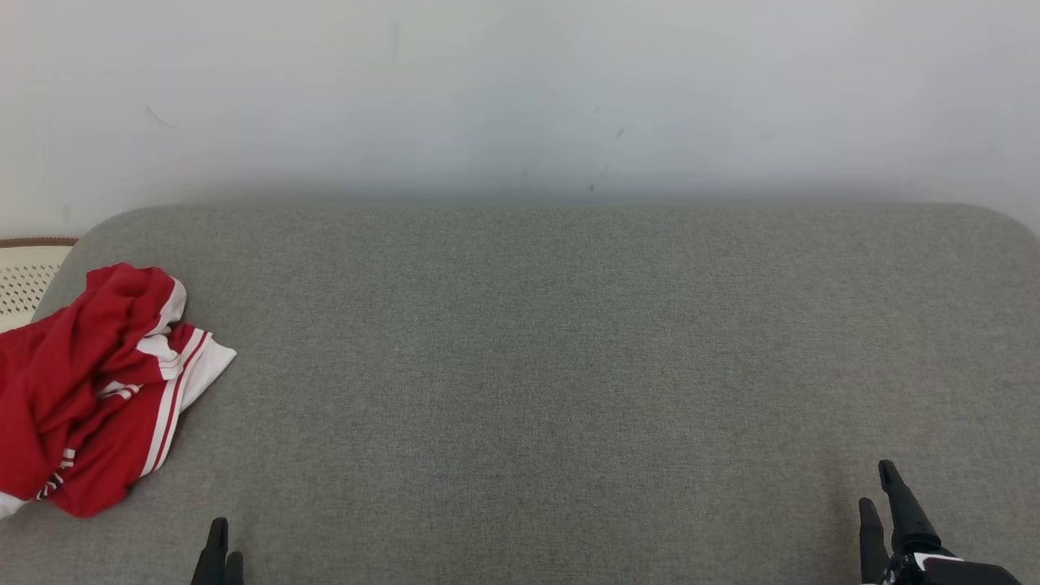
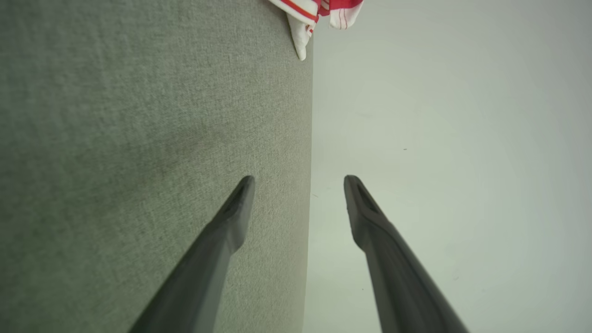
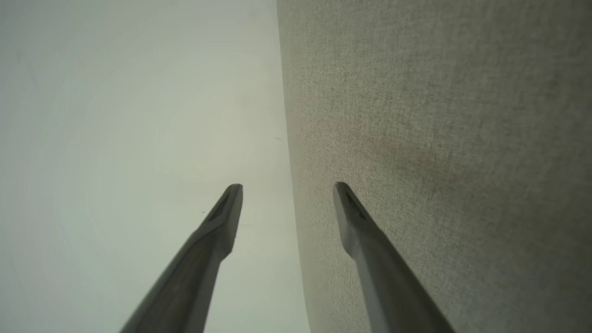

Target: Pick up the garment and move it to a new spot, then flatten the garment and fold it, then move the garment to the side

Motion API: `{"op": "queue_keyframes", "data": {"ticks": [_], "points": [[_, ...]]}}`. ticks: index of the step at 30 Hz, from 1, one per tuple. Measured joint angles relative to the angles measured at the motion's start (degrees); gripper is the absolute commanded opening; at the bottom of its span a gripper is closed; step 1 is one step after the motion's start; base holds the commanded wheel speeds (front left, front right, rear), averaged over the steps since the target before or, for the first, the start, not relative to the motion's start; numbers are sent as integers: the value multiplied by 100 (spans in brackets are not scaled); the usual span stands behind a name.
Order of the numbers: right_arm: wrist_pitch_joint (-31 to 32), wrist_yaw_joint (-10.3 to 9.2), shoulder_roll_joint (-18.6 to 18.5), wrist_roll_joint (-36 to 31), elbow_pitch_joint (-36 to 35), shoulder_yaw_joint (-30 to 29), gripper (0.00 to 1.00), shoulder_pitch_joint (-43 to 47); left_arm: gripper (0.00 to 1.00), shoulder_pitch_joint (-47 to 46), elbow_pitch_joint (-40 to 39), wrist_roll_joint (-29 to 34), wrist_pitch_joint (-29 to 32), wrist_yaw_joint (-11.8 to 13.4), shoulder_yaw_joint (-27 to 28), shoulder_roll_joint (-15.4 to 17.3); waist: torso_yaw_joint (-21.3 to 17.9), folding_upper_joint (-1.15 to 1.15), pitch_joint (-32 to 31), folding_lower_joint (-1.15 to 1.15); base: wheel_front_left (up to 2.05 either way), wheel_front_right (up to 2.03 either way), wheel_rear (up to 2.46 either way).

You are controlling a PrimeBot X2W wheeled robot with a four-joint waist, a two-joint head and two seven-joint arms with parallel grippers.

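1. At nine o'clock in your head view, the garment [image 1: 89, 382] was soft red cloth with white striped trim, matt and creased.
2. The padded surface [image 1: 520, 366] beneath it was grey woven fabric, matt, with a coarse weave.
3. At twelve o'clock, the wall [image 1: 520, 81] was pale, smooth and matt, with a few small scuffs.
4. Your left gripper [image 2: 299, 178] and right gripper [image 3: 287, 186] had dark, smooth fingers with a dull sheen. You could not tell plastic from metal.
5. At ten o'clock, the cream panel [image 1: 24, 280] was perforated and brown-edged, its material unclear.
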Motion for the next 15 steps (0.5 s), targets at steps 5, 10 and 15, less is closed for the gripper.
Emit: {"op": "queue_keyframes", "data": {"ticks": [5,10,15], "points": [[-154,0,-80,-283,-26,155,100,-16,100,-13,-3,360,-132,0,-32,13,-6,0,9,0,0,0,0],[-285,0,-113,-716,-57,222,100,-74,100,-34,-12,873,-257,0,-69,18,-12,0,17,0,0,0,0],[-414,0,-129,-1244,-112,296,100,-104,100,-47,-23,1468,-381,0,-83,18,-16,0,23,0,0,0,0]]}}
